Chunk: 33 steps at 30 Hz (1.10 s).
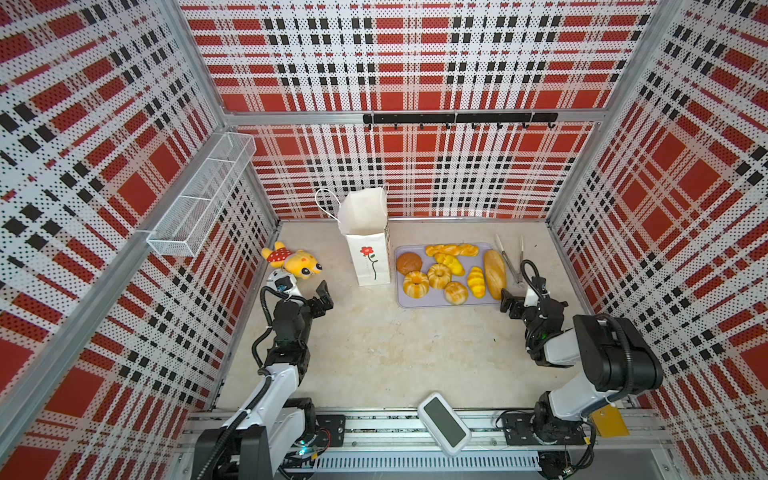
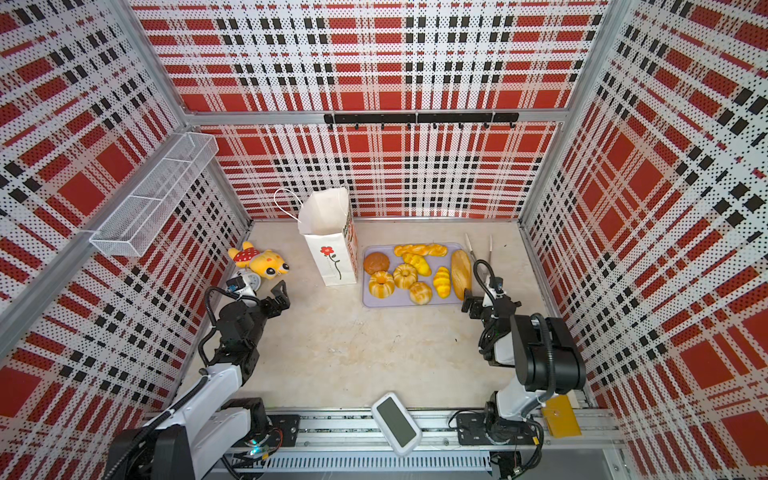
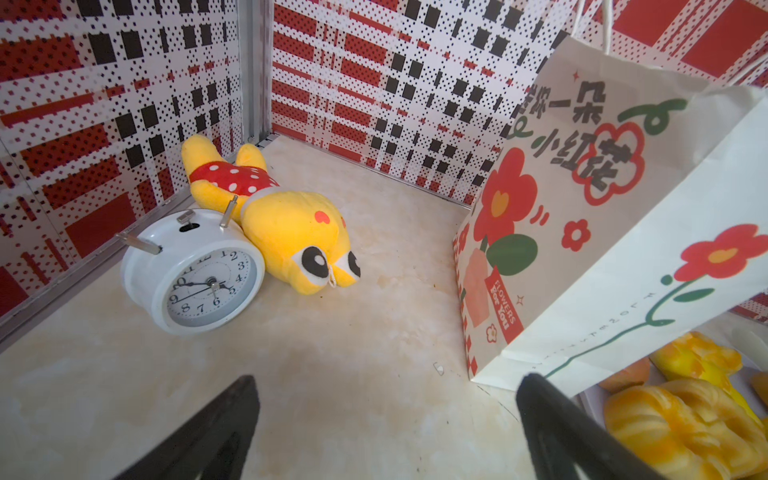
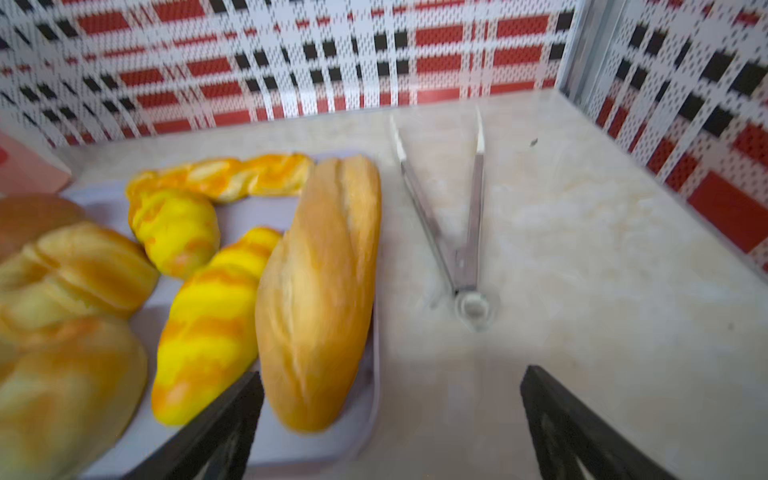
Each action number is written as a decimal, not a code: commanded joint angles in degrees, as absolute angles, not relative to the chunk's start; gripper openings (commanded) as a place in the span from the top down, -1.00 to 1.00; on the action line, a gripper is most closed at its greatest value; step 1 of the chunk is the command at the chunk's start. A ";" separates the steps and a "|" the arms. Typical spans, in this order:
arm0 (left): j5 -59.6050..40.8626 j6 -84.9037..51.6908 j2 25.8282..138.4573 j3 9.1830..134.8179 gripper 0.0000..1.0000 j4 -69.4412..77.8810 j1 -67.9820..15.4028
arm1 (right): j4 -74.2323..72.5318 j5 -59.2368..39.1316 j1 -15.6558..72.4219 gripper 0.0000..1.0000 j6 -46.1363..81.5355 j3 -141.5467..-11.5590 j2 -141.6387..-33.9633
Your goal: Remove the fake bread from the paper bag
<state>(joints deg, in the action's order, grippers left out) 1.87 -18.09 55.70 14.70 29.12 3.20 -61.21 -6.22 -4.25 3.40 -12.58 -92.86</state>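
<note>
Beige tabletop (image 1: 374, 353), plaid walls: fake bread (image 1: 439, 275), eight pcs, lies on lavender tray (image 1: 424, 302) just beside upright paper bag (image 1: 370, 257), left gripper (image 3: 388, 424) & right gripper (image 4: 392, 419) both spread, empty; loaves prob light, squashy, glossy, so pinch mid-body.

We see a pale marbled table (image 1: 374, 353). On it a paper bag (image 1: 370, 257) stands upright at twelve, a lilac tray (image 1: 482, 302) lies at one, and metal tongs (image 1: 509, 262) at two. At ten lie a plush toy (image 1: 291, 259) and an alarm clock (image 3: 195, 270), seemingly touching.
</note>
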 commanded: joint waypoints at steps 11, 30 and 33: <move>1.53 -6.64 79.49 16.21 -0.99 54.68 4.54 | -66.60 -19.76 -6.93 -1.00 -0.01 -17.41 -92.66; 23.69 6.23 91.97 18.11 -0.99 66.39 -10.84 | -66.25 -20.31 -6.77 -0.99 -0.44 -17.68 -92.54; 22.91 5.63 91.58 18.90 -0.99 64.43 -10.20 | -60.37 -19.70 -5.41 -0.99 -2.14 -20.66 -92.47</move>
<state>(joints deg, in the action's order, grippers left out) 18.85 4.78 91.15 18.79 60.12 -10.74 -62.35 -19.86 -6.57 0.49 -17.89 -92.82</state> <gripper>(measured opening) 0.994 0.996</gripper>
